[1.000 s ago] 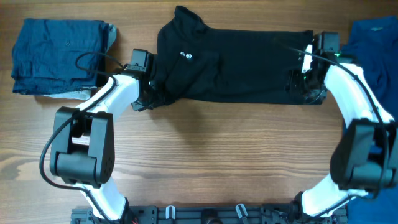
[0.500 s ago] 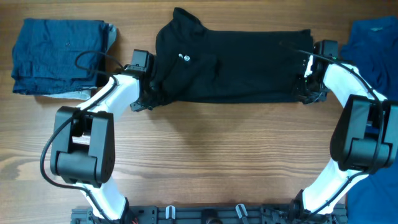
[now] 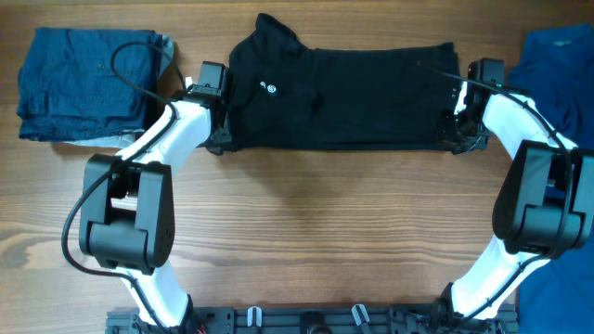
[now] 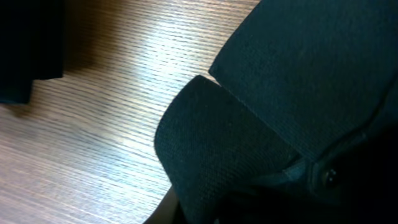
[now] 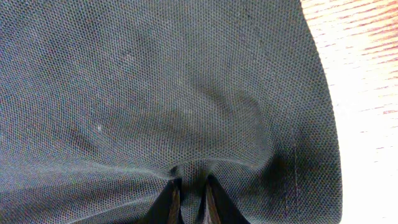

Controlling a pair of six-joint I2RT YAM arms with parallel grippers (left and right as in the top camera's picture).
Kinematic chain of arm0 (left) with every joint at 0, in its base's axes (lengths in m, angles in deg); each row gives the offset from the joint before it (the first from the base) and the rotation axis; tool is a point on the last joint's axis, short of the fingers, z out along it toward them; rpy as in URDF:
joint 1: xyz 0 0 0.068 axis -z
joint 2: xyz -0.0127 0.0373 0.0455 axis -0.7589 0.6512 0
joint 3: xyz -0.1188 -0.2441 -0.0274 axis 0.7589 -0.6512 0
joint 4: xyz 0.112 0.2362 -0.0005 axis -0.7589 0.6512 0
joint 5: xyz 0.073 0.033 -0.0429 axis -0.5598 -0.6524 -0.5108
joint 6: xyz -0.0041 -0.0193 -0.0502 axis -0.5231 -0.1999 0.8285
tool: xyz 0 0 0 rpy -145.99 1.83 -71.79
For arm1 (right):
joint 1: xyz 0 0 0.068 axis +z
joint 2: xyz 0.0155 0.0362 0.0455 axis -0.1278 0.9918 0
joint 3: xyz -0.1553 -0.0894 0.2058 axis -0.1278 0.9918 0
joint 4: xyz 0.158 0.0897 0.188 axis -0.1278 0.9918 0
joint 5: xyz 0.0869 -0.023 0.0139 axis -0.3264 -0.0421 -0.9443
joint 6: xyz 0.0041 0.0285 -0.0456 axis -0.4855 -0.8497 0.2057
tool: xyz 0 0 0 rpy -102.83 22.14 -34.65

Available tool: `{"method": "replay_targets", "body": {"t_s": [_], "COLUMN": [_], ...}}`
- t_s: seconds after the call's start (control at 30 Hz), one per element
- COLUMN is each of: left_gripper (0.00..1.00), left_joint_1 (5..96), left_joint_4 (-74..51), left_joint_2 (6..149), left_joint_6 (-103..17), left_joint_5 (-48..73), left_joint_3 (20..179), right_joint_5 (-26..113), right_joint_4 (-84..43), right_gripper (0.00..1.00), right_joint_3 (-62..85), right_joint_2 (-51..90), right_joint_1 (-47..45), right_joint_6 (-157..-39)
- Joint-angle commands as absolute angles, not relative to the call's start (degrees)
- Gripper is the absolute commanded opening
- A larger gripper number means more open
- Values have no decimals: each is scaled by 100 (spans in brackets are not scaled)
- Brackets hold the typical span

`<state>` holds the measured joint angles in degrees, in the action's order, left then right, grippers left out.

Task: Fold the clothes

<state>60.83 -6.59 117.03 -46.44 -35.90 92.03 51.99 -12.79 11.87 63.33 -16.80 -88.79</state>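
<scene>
The clothes being handled are one black short-sleeved collared shirt with a small white logo, lying flat across the far middle of the wooden table. My left gripper sits at the shirt's lower left corner. In the left wrist view black fabric bunches down over its jaws, hiding them. My right gripper is at the lower right corner. In the right wrist view a fold of the shirt is pinched between its fingers, so the right gripper is shut on it.
A stack of dark blue folded garments lies at the far left, with the left arm's black cable looping over it. A royal blue garment covers the right edge. Bare wood spans the near half.
Both grippers have closed on the shirt's lower corners. The left one has moved a little toward the far side, taking the corner with it, and the shirt's near edge now lies straighter.
</scene>
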Motion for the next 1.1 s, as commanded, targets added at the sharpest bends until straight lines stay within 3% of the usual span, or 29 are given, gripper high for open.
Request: {"method": "replay_targets", "body": {"t_s": [0.0,0.13,0.27,0.63,0.77,0.87,1.07], "left_gripper": [11,12,13,15,18,31,32], "left_joint_1": [5998,5996,5996,5764,5707,5705,5710], "left_joint_4": [-528,-445,-589,-753,-782,-723,-596], "left_joint_2": [11729,11729,11729,11729,11729,11729,11727], "left_joint_6": [-4714,-4720,-4956,-5601,-5608,-5568,-5448], "left_joint_5": [-4438,-4576,-5599,-5763,-5693,-5181,-4442], "left_joint_3": [9284,9284,9284,9284,9284,9284,9284], "right_joint_5": [5586,5586,5584,5584,5582,5579,5544], "right_joint_4": [-1299,-1293,-1293,-1308,-1310,-1308,-1310], "right_gripper": [13,13,13,13,13,13,14], "right_joint_3": [1407,1407,1407,1407,1407,1407,1407], "right_joint_2": [6939,6939,6939,6939,6939,6939,6939], "right_joint_1": [-1793,-1793,-1793,-1793,-1793,-1793,-1791], "right_joint_6": [-8892,-8864,-8866,-8864,-8866,-8866,-8857]}}
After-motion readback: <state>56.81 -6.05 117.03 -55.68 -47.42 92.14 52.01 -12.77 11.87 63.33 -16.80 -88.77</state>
